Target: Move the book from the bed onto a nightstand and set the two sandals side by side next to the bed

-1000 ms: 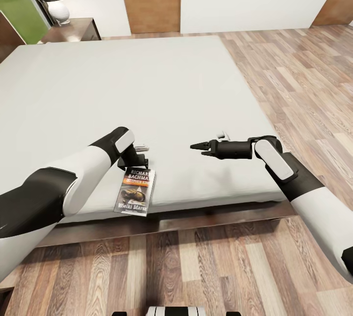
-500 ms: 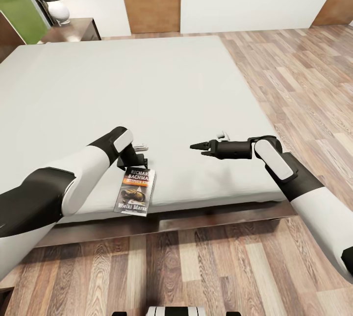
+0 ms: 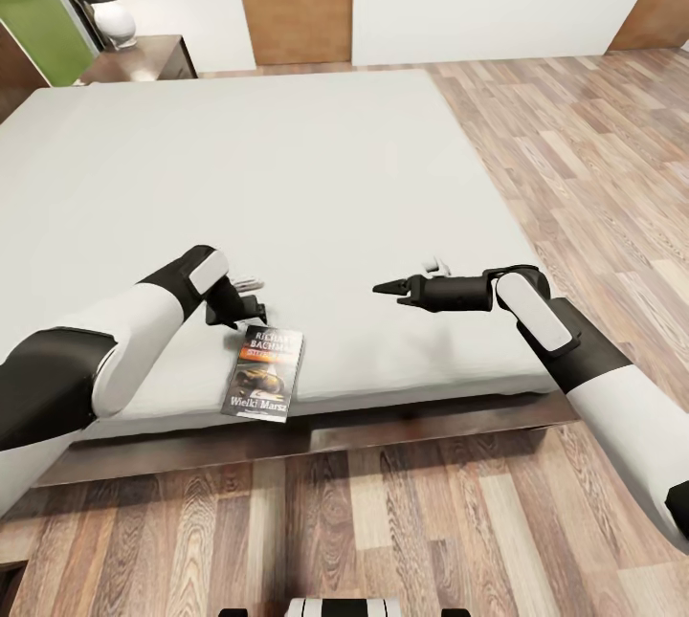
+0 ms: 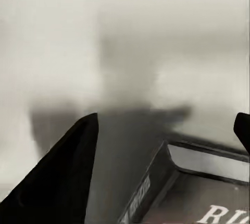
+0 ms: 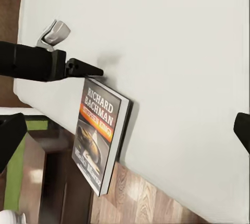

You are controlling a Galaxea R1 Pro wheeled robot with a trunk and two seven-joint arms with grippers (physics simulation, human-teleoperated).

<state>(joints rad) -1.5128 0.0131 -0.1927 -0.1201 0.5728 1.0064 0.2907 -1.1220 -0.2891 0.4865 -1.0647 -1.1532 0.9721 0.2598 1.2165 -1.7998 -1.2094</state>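
The book [image 3: 264, 374] lies face up on the bed [image 3: 287, 167] at its near edge, its lower end jutting a little past the mattress. My left gripper [image 3: 247, 315] hovers low just beyond the book's far left corner, open, nothing between its fingers. In the left wrist view the book's corner [image 4: 200, 182] lies beside the open left gripper [image 4: 166, 125]. My right gripper [image 3: 390, 292] hangs open over the mattress to the book's right, pointing left. The right wrist view shows the book [image 5: 99, 130] and the left gripper [image 5: 86, 67] at its top edge. The sandals are out of view.
A dark nightstand [image 3: 144, 57] with a white lamp [image 3: 113, 19] stands at the far left corner of the bed. Wood-plank floor [image 3: 593, 167] runs along the bed's right side and in front of its dark frame [image 3: 383, 426].
My left arm has drawn left, taking its gripper off the book's far edge, whose top is now uncovered. The book and the right arm have stayed put.
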